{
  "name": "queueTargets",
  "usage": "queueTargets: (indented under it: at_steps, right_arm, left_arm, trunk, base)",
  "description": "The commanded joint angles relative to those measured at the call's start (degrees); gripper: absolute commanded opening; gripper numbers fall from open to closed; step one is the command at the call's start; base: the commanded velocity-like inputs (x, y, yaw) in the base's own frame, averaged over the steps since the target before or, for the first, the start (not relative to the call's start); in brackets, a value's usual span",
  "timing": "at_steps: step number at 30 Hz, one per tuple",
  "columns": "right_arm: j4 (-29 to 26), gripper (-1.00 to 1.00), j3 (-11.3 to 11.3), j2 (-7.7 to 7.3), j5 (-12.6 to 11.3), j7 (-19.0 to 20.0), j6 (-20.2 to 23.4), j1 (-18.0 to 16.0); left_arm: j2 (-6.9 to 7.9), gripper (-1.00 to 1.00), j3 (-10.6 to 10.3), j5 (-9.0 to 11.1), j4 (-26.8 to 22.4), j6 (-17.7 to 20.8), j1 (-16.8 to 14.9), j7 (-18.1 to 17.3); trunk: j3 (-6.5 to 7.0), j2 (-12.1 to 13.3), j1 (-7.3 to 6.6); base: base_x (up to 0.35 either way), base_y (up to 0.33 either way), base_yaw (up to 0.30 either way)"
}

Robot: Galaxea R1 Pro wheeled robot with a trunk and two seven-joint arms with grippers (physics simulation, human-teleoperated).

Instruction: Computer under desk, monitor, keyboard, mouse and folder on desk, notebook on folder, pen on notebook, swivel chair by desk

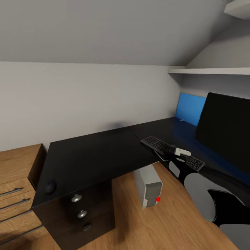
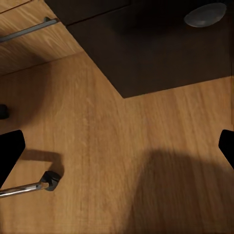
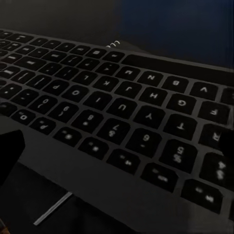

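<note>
Sloped grey walls frame the black bench (image 1: 97, 152) — right fingers (image 1: 183, 151) spread over the keyboard (image 1: 163, 147) beside the monitor (image 1: 225, 128), mouse (image 1: 50, 186) far off; left fingers (image 2: 9, 151) spread over the floor (image 2: 117, 161).

A pale grey wall (image 1: 86, 100) fills the upper left of the frame, under a sloped grey ceiling (image 1: 114, 27). At the upper right a white shelf (image 1: 211, 71) is fixed to the wall. The floor (image 1: 166, 222) at the bottom is light wood, and a light-wood drawer unit (image 1: 15, 187) stands at the lower left.
</note>
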Motion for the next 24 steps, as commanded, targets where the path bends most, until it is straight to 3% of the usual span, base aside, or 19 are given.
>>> queueTargets:
  at_steps: [1, 17, 24]
  right_arm:
    - [0.0, 1.0, 0.0, 0.01, -0.6, 0.0, -0.3, 0.0]
    - [0.1, 1.0, 0.0, 0.02, -0.8, 0.2, -0.5, 0.0]
    - [0.1, 1.0, 0.0, 0.01, -2.0, 1.3, -0.4, 0.0]
  left_arm:
    - [0.08, 1.0, -0.5, 0.6, 0.0, -0.3, -0.1, 0.3]
    - [0.08, 1.0, -0.5, 0.6, 0.0, -0.3, -0.1, 0.3]
    - [0.08, 1.0, -0.5, 0.6, 0.0, -0.3, -0.1, 0.3]
  trunk:
    - [0.01, 0.0, 0.0]
    - [0.86, 0.0, 0.0]
    - [0.9, 0.0, 0.0]
  base:
    - [0.0, 0.0, -0.159]
    - [0.0, 0.0, -0.162]
    - [0.0, 0.0, -0.041]
